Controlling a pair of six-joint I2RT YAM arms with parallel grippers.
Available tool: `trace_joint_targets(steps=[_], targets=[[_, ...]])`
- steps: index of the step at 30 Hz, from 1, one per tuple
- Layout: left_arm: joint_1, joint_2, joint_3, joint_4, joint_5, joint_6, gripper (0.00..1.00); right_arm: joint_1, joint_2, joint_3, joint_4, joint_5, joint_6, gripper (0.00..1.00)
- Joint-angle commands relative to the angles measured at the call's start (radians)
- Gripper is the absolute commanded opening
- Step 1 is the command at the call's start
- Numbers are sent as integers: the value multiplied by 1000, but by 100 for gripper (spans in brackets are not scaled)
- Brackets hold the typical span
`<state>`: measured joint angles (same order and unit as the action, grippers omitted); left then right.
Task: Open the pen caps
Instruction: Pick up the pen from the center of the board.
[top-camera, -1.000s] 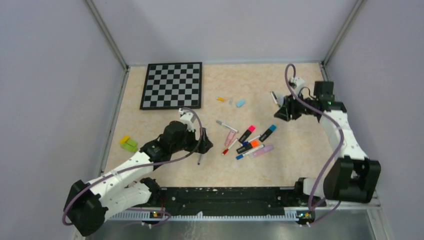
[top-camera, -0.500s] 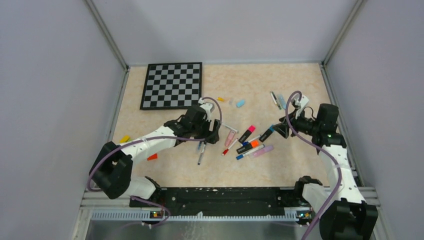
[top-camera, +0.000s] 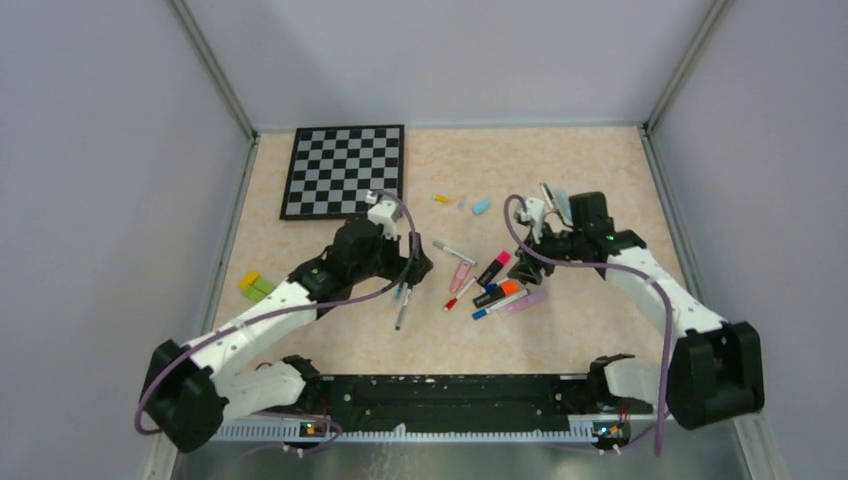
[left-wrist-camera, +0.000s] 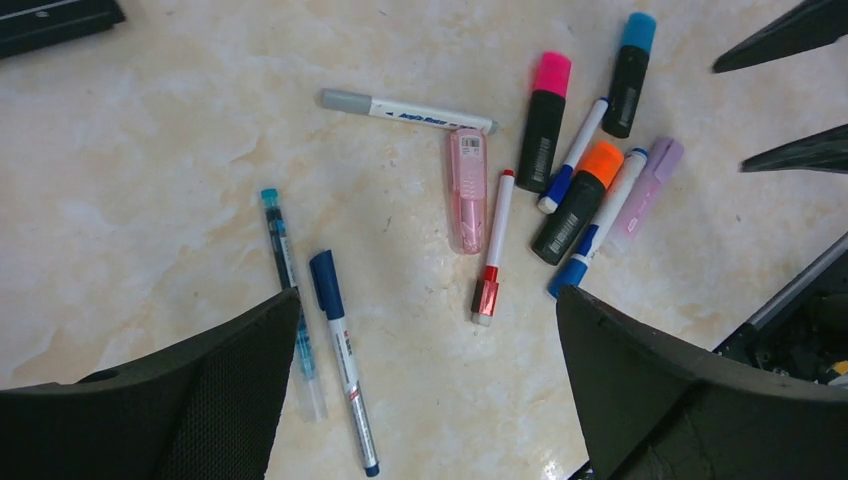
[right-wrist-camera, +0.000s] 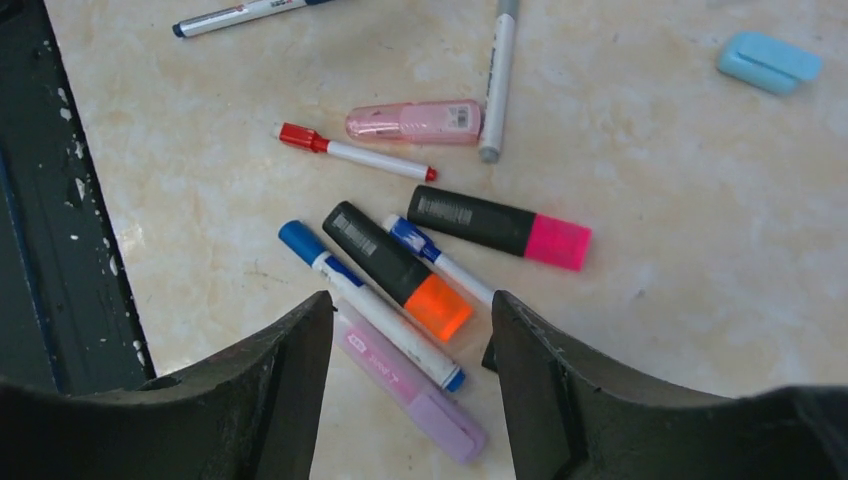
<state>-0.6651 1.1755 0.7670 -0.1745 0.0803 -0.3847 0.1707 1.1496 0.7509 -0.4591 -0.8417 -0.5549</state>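
Pen caps (left-wrist-camera: 552, 73): we see pink, orange, blue and lilac ones, all closed.
Left claw (left-wrist-camera: 428, 295): wide open, empty.
Right claw (right-wrist-camera: 410, 300): open, empty.

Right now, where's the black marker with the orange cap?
Top view: the black marker with the orange cap lies right of centre, between the pink-capped black marker and the lilac pen.

Back left: chessboard (top-camera: 345, 170).
Centre: pen cluster (top-camera: 497, 284), between my left gripper (top-camera: 415, 270) and my right gripper (top-camera: 530, 262).
Left of cluster: two loose pens (top-camera: 401, 305).
Behind cluster: loose caps (top-camera: 481, 207).
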Motion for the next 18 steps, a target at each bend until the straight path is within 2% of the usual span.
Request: trace_joint_targets(steps=[1,5,11,17,18], targets=[[10,-224,-121,53,-52,-54,99,197,141,173,-47,218,-103,59],[10,-414,-231,32,-121,-82,99,351,349,367,-91,369,-71,68],[10,-617,-298,-29,-177,-108,99,416,555,556,-87,465,4,68],[11,-652,-318,-21,-220,-94,99,458,749,741,-175,579,53,47],[10,-650,-316,-19,-222,-89,99,457,774,762,-182,589,62,46]])
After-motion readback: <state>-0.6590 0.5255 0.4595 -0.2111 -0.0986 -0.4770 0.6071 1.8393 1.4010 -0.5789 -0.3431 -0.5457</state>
